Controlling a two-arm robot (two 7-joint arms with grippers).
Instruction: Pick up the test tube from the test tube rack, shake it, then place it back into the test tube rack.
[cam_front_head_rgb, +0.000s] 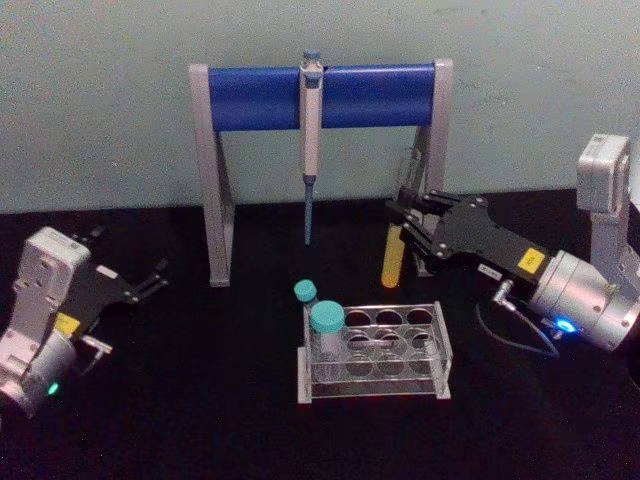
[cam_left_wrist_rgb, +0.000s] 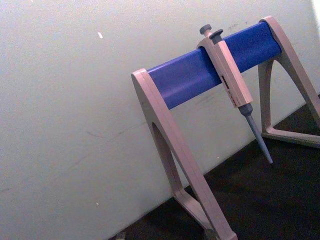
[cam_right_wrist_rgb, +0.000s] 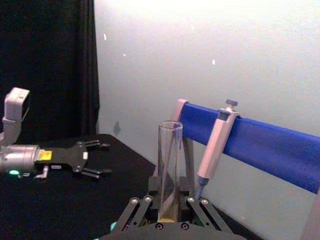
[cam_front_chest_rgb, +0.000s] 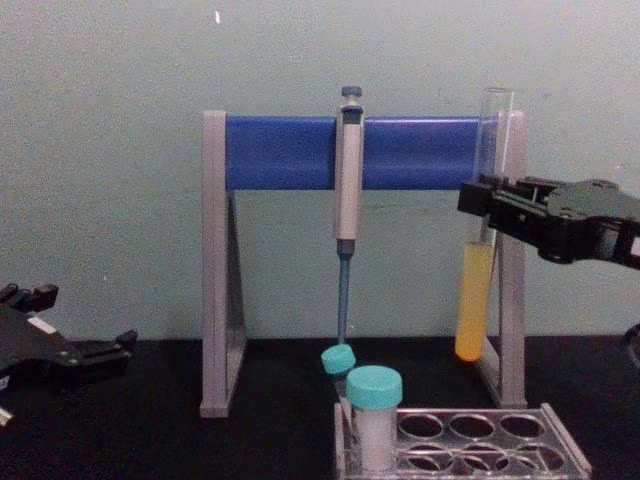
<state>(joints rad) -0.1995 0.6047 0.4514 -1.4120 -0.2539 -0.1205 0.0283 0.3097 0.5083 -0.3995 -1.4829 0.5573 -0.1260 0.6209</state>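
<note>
**Jaws of the right gripper (cam_front_head_rgb: 405, 228) pinching the test tube (cam_front_chest_rgb: 476, 290), held apart from the test tube rack (cam_front_head_rgb: 440, 345)**

Jaws on the right arm are pressing in on the test tube from both sides, gripping the clear glass just above the level of the yellow liquid. The tube is hanging upright in the air, open mouth up and round bottom down. Its yellow liquid is filling the lower part below the grip. From the chest camera, the tube is showing in front of the right leg of the pipette stand (cam_front_head_rgb: 250, 97), with its bottom above the black table (cam_front_head_rgb: 200, 410). From the head camera, it is hovering behind the test tube rack, toward the rack's right end, and is not touching it.

The rack is sitting near the middle of the table, in front of the stand. Two teal-capped vials (cam_front_head_rgb: 327, 320) are standing at its left end.

A grey-blue pipette (cam_front_head_rgb: 311, 150) is hanging from the stand's blue bar, tip pointing down.

The left gripper (cam_front_head_rgb: 152, 282) is resting low at the left side of the table, well apart from the rack. Its jaws are standing spread and gripping nothing.
</note>
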